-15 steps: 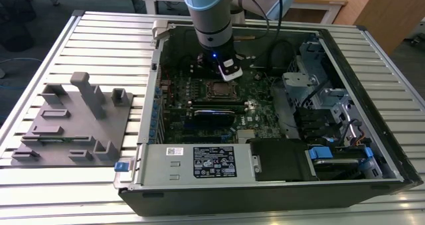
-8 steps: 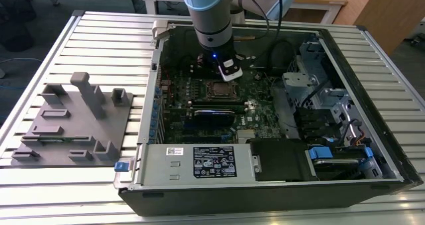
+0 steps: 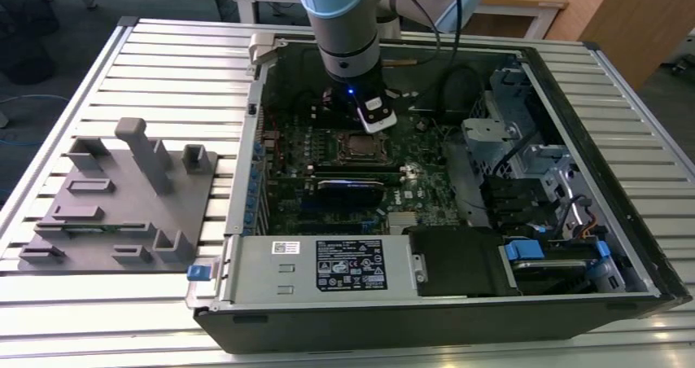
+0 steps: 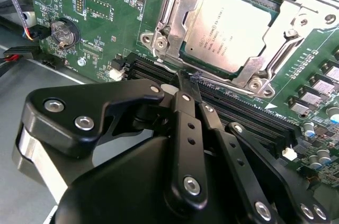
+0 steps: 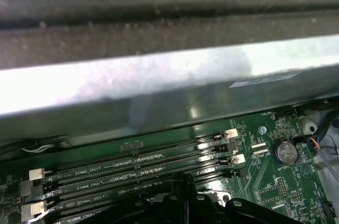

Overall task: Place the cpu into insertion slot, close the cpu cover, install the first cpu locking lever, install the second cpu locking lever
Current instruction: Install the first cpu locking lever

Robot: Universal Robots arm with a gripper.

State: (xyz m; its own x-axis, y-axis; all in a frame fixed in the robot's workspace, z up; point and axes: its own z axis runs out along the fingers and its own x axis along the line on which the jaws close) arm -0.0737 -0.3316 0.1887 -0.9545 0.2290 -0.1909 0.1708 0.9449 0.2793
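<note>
Cpu [image 4: 230,30] just beyond tool [image 4: 186,87]

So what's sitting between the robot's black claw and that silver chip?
In the second wrist view, long black memory slots run across the green board between the gripper and the cpu, plus the socket's silver metal frame.

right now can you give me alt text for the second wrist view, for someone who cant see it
The cpu sits in the insertion slot on a green motherboard, with the cpu cover, a silver metal frame, closed down around it. The robot's black hand is in the foreground, its fingertips together just short of the socket's edge, above long black memory slots. A round coin battery sits off to one side.
</note>
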